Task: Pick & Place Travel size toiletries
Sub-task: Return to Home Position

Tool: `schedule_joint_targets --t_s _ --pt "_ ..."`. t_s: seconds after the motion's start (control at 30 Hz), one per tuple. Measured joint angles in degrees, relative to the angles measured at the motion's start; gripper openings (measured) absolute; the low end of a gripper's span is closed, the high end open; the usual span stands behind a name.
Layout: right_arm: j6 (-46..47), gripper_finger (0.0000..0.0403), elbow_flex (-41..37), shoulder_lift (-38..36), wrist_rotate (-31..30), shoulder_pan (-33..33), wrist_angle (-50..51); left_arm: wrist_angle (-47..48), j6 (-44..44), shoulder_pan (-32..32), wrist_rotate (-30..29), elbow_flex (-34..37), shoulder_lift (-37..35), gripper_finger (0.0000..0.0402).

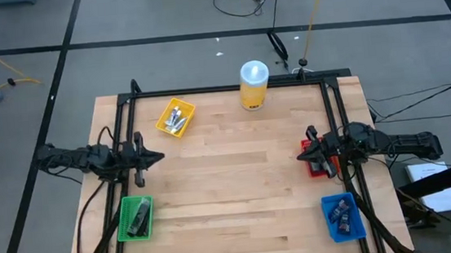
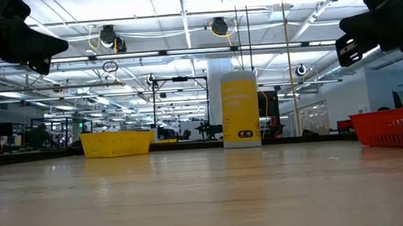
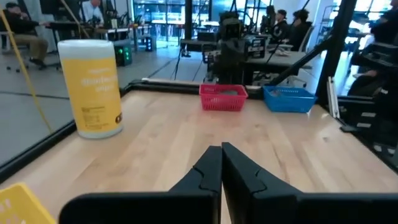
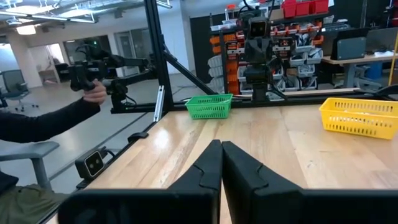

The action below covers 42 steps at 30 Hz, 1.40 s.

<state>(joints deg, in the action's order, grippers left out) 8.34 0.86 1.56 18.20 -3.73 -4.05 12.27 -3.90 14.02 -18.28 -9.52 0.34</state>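
Observation:
The small toiletries lie inside the bins: silver-grey tubes in the yellow bin (image 1: 176,118), dark ones in the green bin (image 1: 136,218), several in the blue bin (image 1: 341,217). The red bin (image 1: 320,157) sits under my right gripper, so its contents are hidden. My left gripper (image 1: 159,156) (image 3: 221,149) hovers shut above the table's left side. My right gripper (image 1: 300,156) (image 4: 220,146) hovers shut at the right side, just above the red bin's inner edge. Both are raised clear of the table, as the low view shows.
A tall yellow canister with a white lid (image 1: 254,85) stands at the middle of the far edge. A black frame (image 1: 230,87) runs along the far edge and both sides. Bare wood (image 1: 238,174) lies between the bins. A person's arm (image 4: 43,118) shows beyond the table.

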Motion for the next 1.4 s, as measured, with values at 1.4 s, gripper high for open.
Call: schedule_joint_targets --t_s 1.4 --pt "-0.02 0.0004 0.00 0.00 -0.04 0.00 -2.63 0.17 -8.80 2.65 1.71 0.81 0.00 0.0008"
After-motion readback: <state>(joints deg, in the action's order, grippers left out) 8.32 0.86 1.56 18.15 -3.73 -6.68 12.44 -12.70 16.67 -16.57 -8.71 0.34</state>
